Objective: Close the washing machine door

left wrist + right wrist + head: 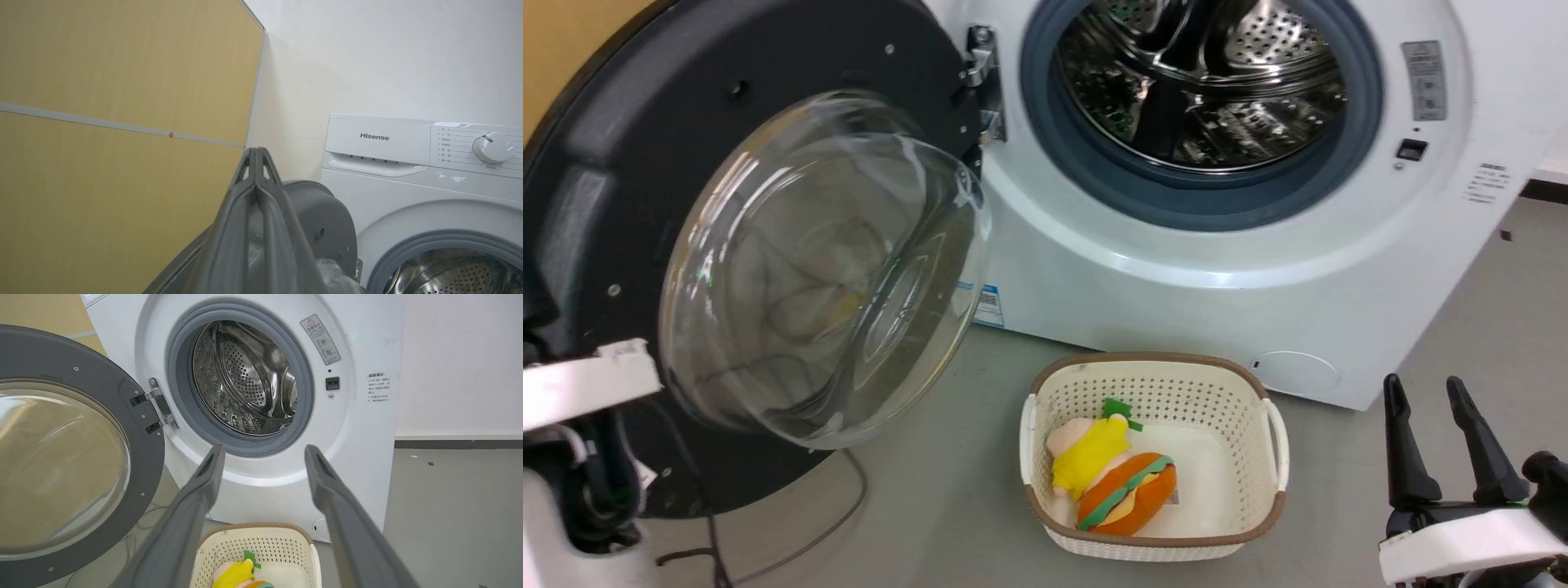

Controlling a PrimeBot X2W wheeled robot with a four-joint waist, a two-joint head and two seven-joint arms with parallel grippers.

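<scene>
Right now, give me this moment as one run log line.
door: wide open | left gripper: shut, near door | right gripper: open | basket: on floor before washer

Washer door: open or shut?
Open. The washing machine door stands swung wide on its hinge, leaving the steel drum exposed.

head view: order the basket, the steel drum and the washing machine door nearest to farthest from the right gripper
1. basket, on the floor just left of the right gripper
2. steel drum, up ahead
3. washing machine door, open, far left
</scene>
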